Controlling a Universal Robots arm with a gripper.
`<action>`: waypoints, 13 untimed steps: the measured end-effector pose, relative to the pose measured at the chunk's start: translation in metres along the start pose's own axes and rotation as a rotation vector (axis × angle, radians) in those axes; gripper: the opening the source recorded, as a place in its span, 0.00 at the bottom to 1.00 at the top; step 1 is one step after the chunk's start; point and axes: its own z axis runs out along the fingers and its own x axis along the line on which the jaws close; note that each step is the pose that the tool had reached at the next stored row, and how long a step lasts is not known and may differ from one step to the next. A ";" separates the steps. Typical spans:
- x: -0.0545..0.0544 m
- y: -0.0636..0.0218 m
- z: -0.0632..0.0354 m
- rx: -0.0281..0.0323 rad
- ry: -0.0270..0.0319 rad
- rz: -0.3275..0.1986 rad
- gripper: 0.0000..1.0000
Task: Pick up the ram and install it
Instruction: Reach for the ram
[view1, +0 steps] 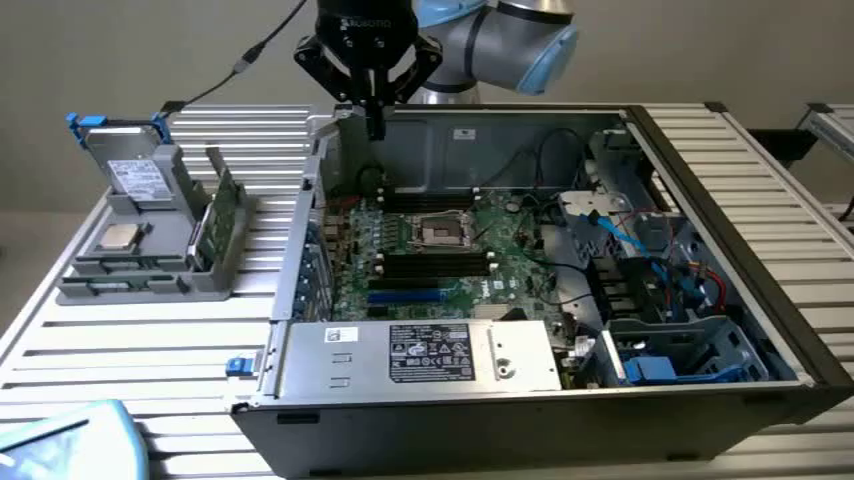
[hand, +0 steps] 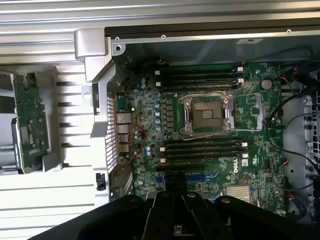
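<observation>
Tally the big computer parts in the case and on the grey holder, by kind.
Open case: 1
Motherboard: 1
Processor socket: 1
Silver box with label: 1
Hard drive: 1
Silver processor chip: 1
Total: 6

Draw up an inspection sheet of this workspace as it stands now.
Surface: ribbed silver metal table carrying an open black computer case.
Job's things: ram not told apart for certain; green circuit boards stand in a grey plastic holder; green motherboard exposed.
Clutter: pale blue object at the table edge.
Grippers: black gripper, jaws shut, near the case's far wall.
Cables: blue and black wires inside the case.
Surroundings: plain grey wall.
</observation>
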 end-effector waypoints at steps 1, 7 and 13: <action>0.000 0.0000 0.0000 0.0000 0.0000 0.000 0.11; 0.000 0.0000 -0.0002 0.0000 0.0000 0.000 0.11; 0.002 0.0002 -0.0005 0.0000 0.0000 0.000 0.11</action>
